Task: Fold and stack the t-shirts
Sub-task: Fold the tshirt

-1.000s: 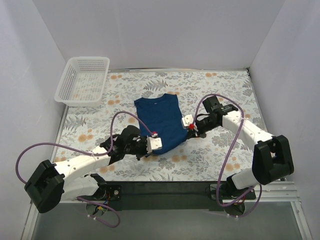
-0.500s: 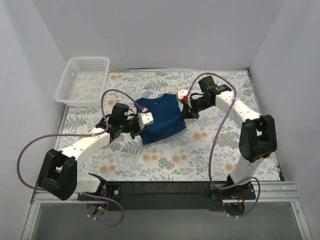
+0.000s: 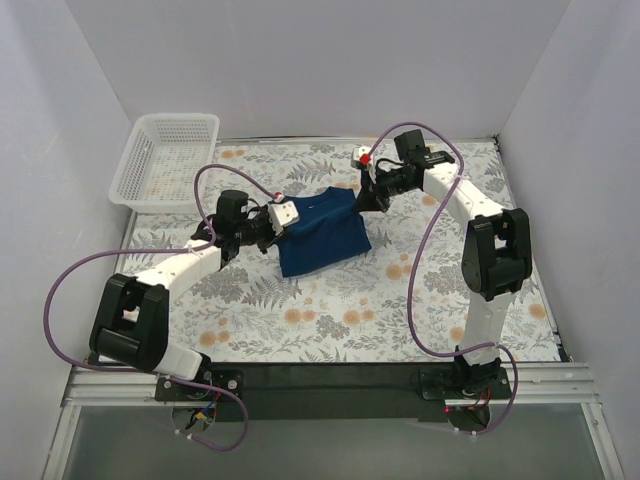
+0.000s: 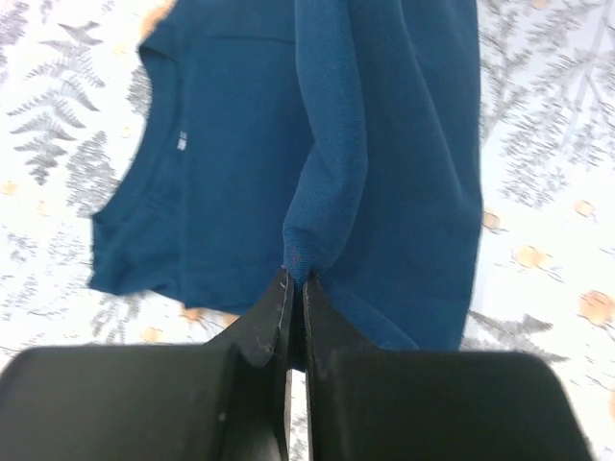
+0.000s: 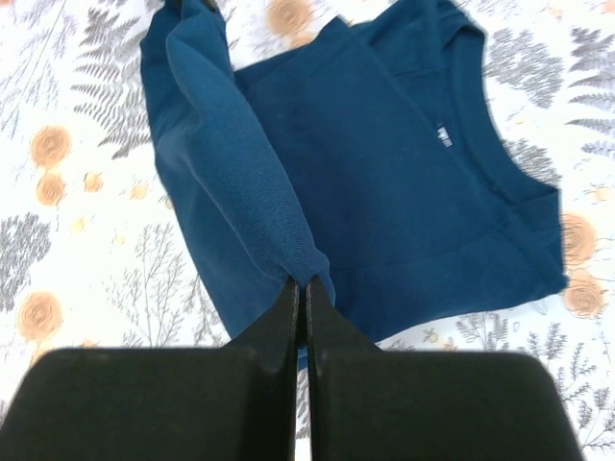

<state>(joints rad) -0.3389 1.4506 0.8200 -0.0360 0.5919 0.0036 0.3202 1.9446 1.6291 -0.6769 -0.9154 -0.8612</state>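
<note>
One navy blue t-shirt (image 3: pixel 322 235) lies half folded at the middle of the floral tablecloth, its near end lifted and carried over the collar end. My left gripper (image 3: pixel 284 213) is shut on the shirt's left corner (image 4: pixel 309 252), held above the cloth. My right gripper (image 3: pixel 362 160) is shut on the right corner (image 5: pixel 306 259), also held above the cloth. Both wrist views show the collar end with a small white label (image 5: pixel 442 134) lying flat below. The chest print is hidden.
A white mesh basket (image 3: pixel 166 158) stands at the back left corner. White walls close in the table on the left, back and right. The floral tablecloth (image 3: pixel 400 300) covers the table.
Both grippers have carried the shirt's near end from the front of the table towards the back, folding it over the collar end. The visible shirt is now shorter.
</note>
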